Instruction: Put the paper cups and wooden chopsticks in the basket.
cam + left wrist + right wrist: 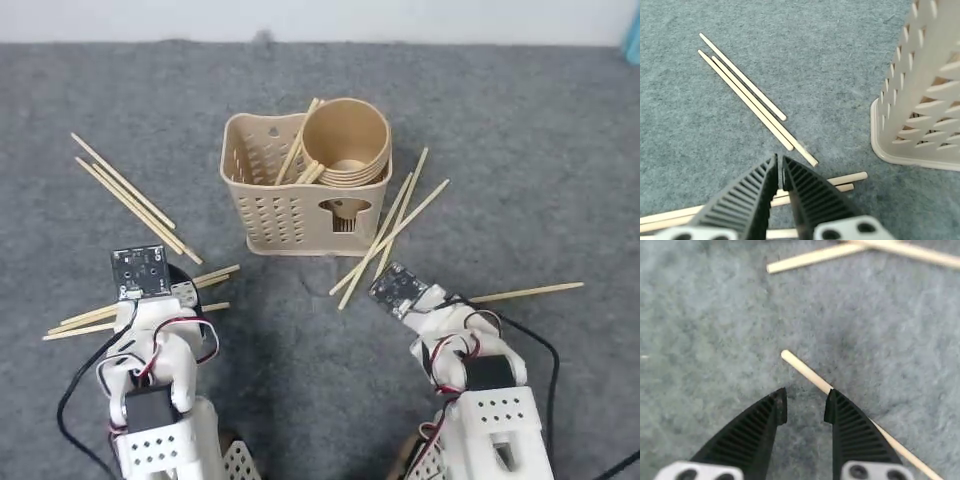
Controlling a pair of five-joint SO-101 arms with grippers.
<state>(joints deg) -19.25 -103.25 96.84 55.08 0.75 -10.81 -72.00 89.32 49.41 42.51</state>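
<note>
Left gripper point(779, 167): I read it pinched almost closed, gripping nothing, loose chopsticks point(742, 76) just beyond it. Right gripper point(805, 407): narrowly parted over one chopstick point(805, 370). Farther out, the basket point(290, 215) holds stacked paper cups point(345, 140).

Evenly lit, a bench point(530, 130) covered in coarse grey matting; a pale strip point(300, 18) runs along its far edge, a teal sliver point(633, 40) at one corner.
</note>
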